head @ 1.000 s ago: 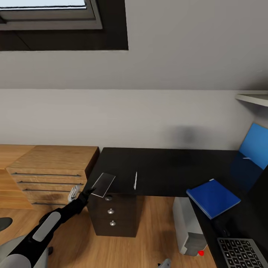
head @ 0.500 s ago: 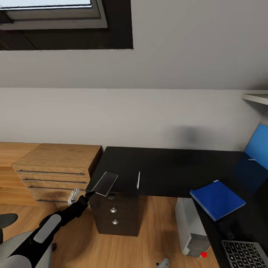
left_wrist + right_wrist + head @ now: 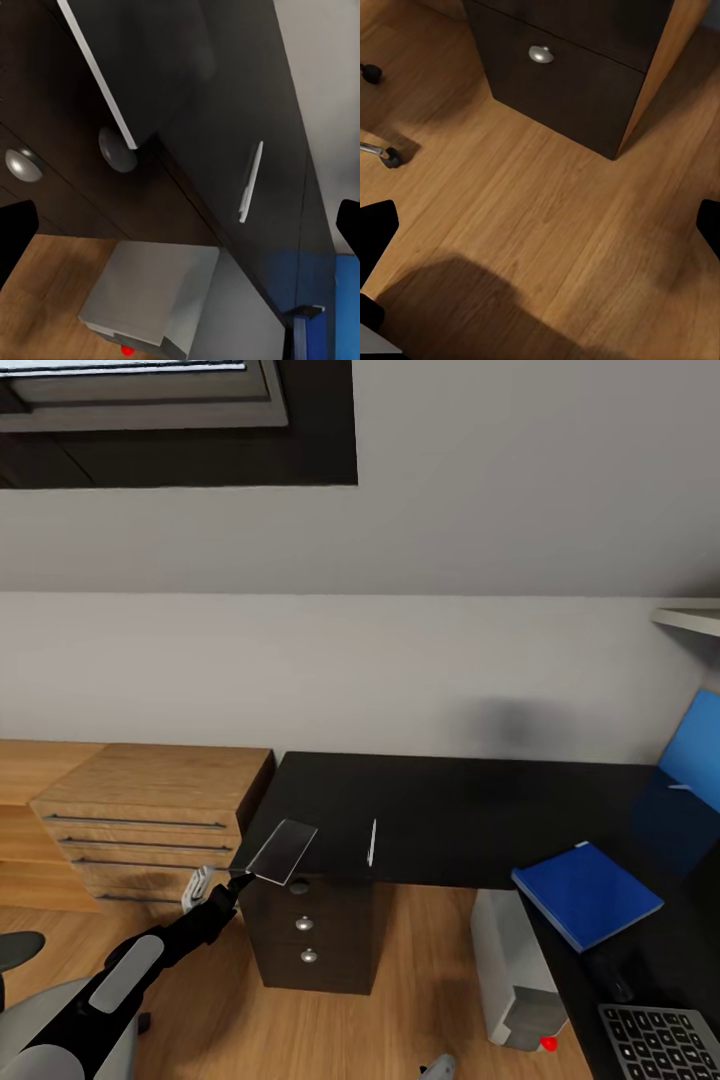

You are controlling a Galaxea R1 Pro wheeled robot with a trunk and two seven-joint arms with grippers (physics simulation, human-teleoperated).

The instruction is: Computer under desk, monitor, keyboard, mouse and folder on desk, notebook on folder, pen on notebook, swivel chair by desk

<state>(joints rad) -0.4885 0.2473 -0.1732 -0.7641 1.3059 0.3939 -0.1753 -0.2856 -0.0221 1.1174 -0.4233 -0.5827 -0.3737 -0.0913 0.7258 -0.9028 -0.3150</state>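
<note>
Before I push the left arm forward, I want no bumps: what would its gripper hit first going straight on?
Probably the desk: the left gripper points at its front edge, by the overhanging notebook and top drawer knob. Depth is unclear.

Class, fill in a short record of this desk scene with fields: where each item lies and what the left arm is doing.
folder: flat on the desk, right part
notebook: at the desk's left front edge, overhanging
pen: on the desk, right of the notebook
keyboard: on the desk, nearest corner
computer: on the floor under the desk
left gripper: at the notebook's near corner, jaws open
</note>
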